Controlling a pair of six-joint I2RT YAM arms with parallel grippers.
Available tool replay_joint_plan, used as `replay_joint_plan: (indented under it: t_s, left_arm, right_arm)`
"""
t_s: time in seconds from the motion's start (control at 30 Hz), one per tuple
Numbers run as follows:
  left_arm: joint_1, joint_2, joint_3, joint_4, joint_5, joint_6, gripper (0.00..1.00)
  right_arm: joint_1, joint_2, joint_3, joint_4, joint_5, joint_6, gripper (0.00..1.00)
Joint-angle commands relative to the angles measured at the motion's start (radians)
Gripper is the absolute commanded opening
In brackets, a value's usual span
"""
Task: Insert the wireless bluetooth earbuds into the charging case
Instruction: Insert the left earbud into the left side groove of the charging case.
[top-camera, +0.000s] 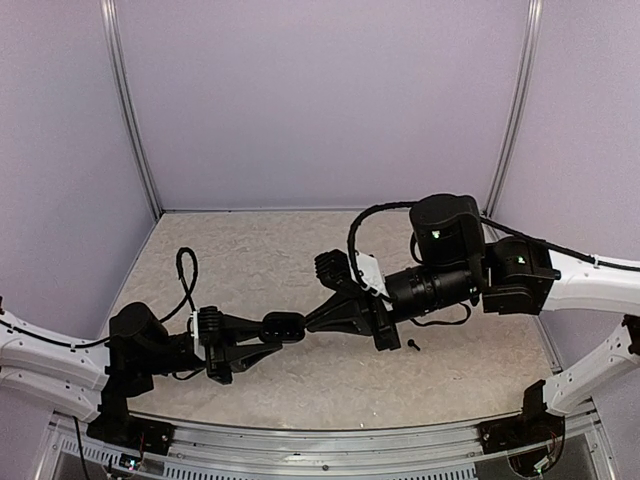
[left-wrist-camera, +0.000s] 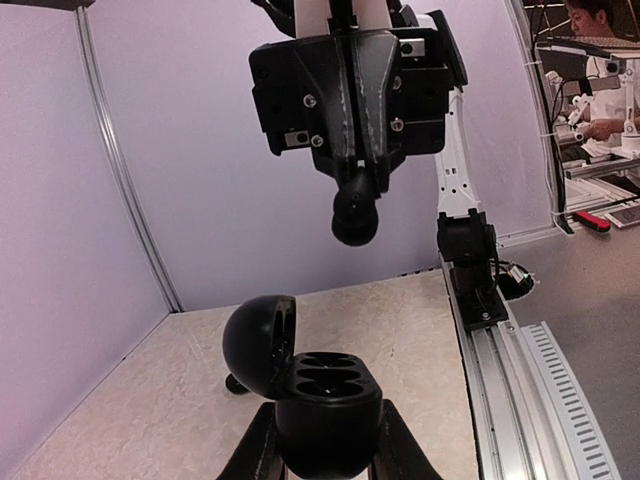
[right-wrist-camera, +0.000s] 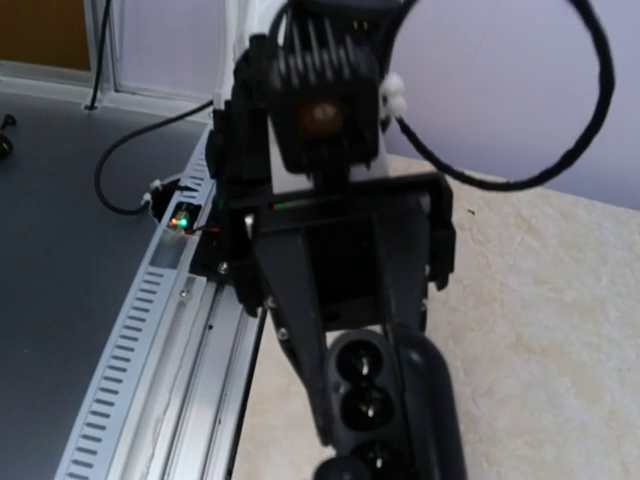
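Note:
The charging case (left-wrist-camera: 327, 405) is glossy black, with its lid (left-wrist-camera: 255, 340) swung open to the left and its sockets facing up. My left gripper (left-wrist-camera: 325, 445) is shut on its lower body and holds it above the table. Directly above the case my right gripper (left-wrist-camera: 352, 190) points mostly sideways, shut on one earbud (left-wrist-camera: 354, 217), which hangs a short way over the sockets without touching. In the top view the two grippers meet tip to tip at the case (top-camera: 284, 327). Another earbud (top-camera: 413, 345) lies on the table below the right arm. The right wrist view looks down into the open case (right-wrist-camera: 366, 386).
The table top (top-camera: 250, 260) is beige and speckled, with lilac walls around it. A metal rail (left-wrist-camera: 520, 400) runs along the near edge with the arm bases on it. A black cable (top-camera: 187, 268) loops up behind the left arm.

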Motion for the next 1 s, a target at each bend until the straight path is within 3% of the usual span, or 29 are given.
replay_joint_plan:
  t_s: [0.0,0.97]
  left_arm:
    - [-0.008,-0.002,0.034,0.041,0.012,-0.013,0.02]
    - [-0.025,0.017,0.038,0.057,0.010,-0.020,0.01]
  right_arm:
    - [0.014,0.030,0.040,0.020,0.005,-0.001,0.00]
    - [0.075,0.193,0.152,-0.026,0.146,-0.065,0.00]
